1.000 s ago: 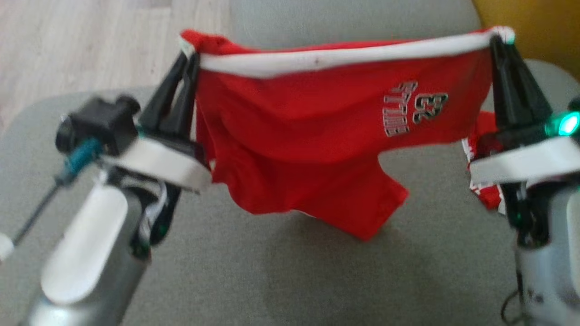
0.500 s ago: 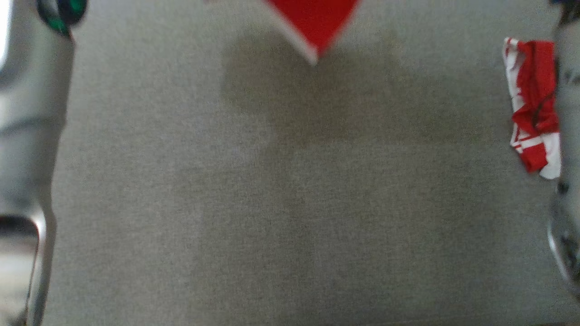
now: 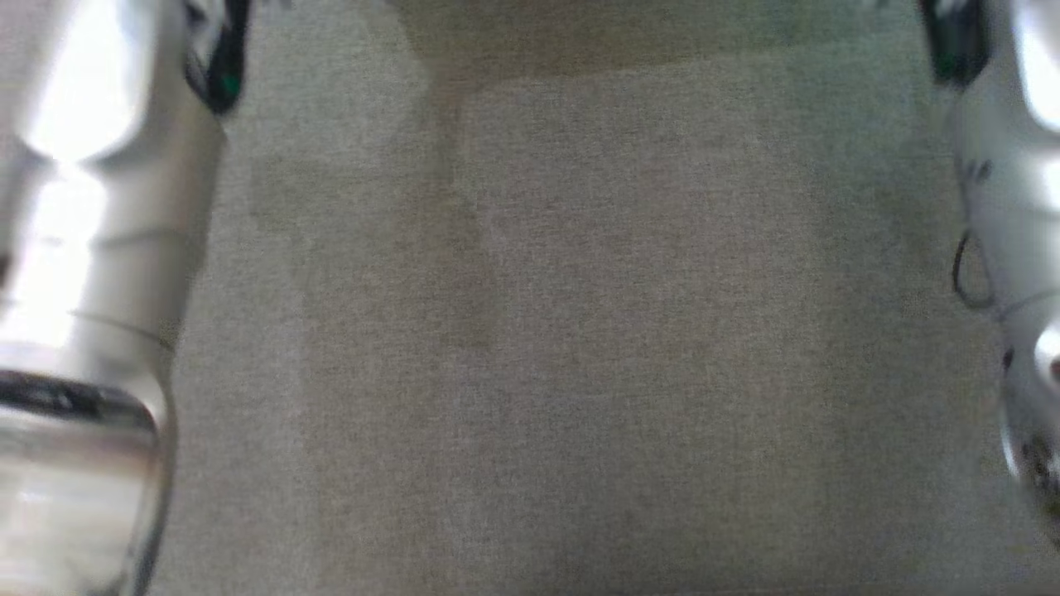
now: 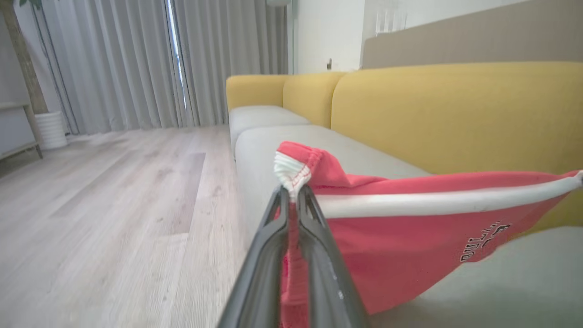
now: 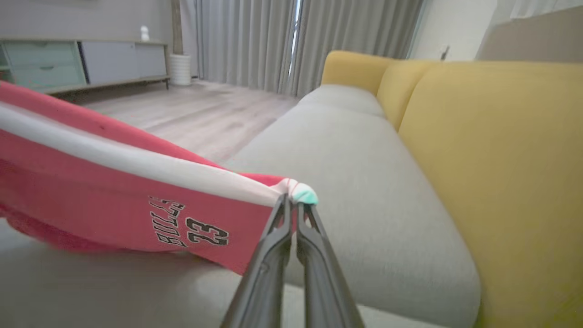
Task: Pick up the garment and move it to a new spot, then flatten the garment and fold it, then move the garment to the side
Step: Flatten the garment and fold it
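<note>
The garment (image 4: 410, 237) is red with a white band along its top edge and dark lettering with a number (image 5: 191, 230). It hangs stretched in the air above the grey sofa seat (image 5: 364, 182). My left gripper (image 4: 294, 191) is shut on one bunched end of the white band. At the other end my right gripper (image 5: 292, 202) is shut on the corner. The band (image 5: 136, 161) runs taut between the two. In the head view my pale left forearm (image 3: 91, 273) and right forearm (image 3: 1010, 248) flank the grey cushion (image 3: 563, 348).
A yellow sofa back (image 4: 455, 109) rises behind the seat. Pale wood floor (image 4: 114, 205) lies beside the sofa, with grey curtains (image 4: 136, 59) beyond. A low cabinet (image 5: 82, 61) and a white planter (image 5: 180, 68) stand across the room.
The head camera has tilted steeply down: the stretched garment and both grippers have left its picture, then a small red and white cloth at the right as well, leaving forearms and cushion.
</note>
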You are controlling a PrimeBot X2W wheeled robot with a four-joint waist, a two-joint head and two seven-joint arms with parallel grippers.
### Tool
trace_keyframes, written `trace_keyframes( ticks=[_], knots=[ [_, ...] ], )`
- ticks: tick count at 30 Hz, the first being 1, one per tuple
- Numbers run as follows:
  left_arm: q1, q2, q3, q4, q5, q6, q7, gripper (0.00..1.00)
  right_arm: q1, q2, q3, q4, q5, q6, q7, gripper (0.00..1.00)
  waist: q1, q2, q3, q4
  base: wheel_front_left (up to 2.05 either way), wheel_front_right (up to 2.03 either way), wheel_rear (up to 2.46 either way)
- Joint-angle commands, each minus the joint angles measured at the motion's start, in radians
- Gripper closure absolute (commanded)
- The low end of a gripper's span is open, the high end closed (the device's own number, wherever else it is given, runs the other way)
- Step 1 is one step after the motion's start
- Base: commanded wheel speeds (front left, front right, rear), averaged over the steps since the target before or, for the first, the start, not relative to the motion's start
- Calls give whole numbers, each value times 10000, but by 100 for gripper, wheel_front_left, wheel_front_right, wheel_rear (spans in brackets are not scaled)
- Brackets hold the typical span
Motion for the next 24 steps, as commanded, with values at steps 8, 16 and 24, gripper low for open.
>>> trace_keyframes(
  ticks=[8, 16, 24],
  knots=[
    [2078, 402, -586, -325, -269, -128, -270, 100, 1545, -696, 1784, 522, 1269, 63, -148, 100, -1, 1, -798, 195, 0, 0, 0],
    [4589, 1041, -1718, -1696, -442, -134, -275, 100, 3119, -1589, 3705, -237, 3071, 63, 449, 100, -1, 1, -2003, 216, 0, 0, 0],
    [6295, 1338, -2120, -2587, -409, -126, -276, 100, 4787, -2696, 4693, -1676, 4506, 63, 1144, 100, -1, 1, -3104, 207, 0, 0, 0]
  ],
)
